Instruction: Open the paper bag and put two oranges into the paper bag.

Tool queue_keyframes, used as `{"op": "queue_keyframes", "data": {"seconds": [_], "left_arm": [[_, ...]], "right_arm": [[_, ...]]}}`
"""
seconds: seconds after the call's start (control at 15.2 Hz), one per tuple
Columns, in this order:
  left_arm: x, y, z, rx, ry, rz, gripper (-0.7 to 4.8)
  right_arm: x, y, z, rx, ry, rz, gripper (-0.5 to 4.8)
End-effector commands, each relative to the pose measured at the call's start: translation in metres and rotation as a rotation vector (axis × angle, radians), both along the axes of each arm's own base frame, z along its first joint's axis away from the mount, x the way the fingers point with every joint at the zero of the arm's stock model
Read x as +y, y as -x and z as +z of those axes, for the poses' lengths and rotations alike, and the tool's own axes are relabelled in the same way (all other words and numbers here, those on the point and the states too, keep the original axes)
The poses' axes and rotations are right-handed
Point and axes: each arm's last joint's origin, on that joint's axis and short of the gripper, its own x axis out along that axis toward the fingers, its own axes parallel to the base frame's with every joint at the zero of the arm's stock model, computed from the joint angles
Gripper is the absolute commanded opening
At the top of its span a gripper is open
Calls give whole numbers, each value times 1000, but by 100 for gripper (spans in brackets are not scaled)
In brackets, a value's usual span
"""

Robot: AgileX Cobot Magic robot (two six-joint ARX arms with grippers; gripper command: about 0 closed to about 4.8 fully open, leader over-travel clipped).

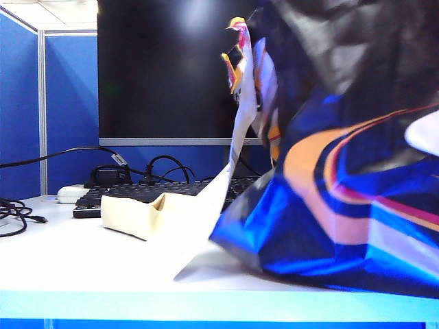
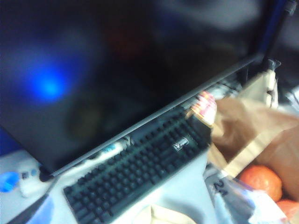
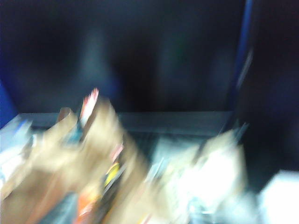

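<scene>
Nearest the exterior camera, the paper bag (image 1: 343, 199) fills the right of the view: crinkled, glossy, black and blue with orange, pink and white bands. It stands upright on the white table (image 1: 82, 253), rising out of the top of the view, with one pale flap rising at its left edge. Just left of that flap a low cream tray (image 1: 137, 212) is seen, and behind it a black keyboard (image 1: 123, 195).

In the left wrist view the bag's brown inside (image 2: 243, 126) is shown open, and two oranges (image 2: 260, 181) are seen resting in it, one whole, the other cut off at the frame's edge. The fruit appears already loaded.

Neither pincer is visible in any picture. The left gripper's state cannot be told from the frames; it is taken to be spread wide. The right gripper's state cannot be told; its view is smeared by blur, with brown bag paper (image 3: 70, 163) and the dark monitor made out.

The bag mouth is judged to lie below and to the right of the left arm's camera.
</scene>
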Motion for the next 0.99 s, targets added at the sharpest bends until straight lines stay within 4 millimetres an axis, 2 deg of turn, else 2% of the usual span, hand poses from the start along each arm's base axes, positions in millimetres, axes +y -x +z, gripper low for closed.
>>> {"op": "queue_keyframes", "data": {"seconds": [0.07, 0.13, 0.2, 0.33, 0.53, 0.66, 0.79, 0.99], "left_arm": [[30, 27, 22, -106, 33, 71, 293], [38, 41, 29, -144, 31, 82, 232], [50, 55, 35, -179, 31, 135, 207], [68, 96, 50, -272, 50, 203, 205], [91, 161, 62, -385, 57, 254, 204], [109, 214, 61, -440, 73, 306, 203], [133, 277, 50, -512, 94, 429, 145], [166, 371, 17, -621, 226, 553, 144]], "right_arm": [[10, 57, 15, -281, 114, -151, 300], [14, 74, 17, -360, 130, -176, 282], [17, 88, 16, -407, 164, -192, 208], [20, 97, 10, -399, 175, -152, 196], [17, 83, -3, -316, 78, -124, 196], [14, 70, -10, -318, 22, -94, 196], [10, 53, -26, -280, -21, -84, 196], [3, 23, -64, -140, -104, -64, 197]]}}
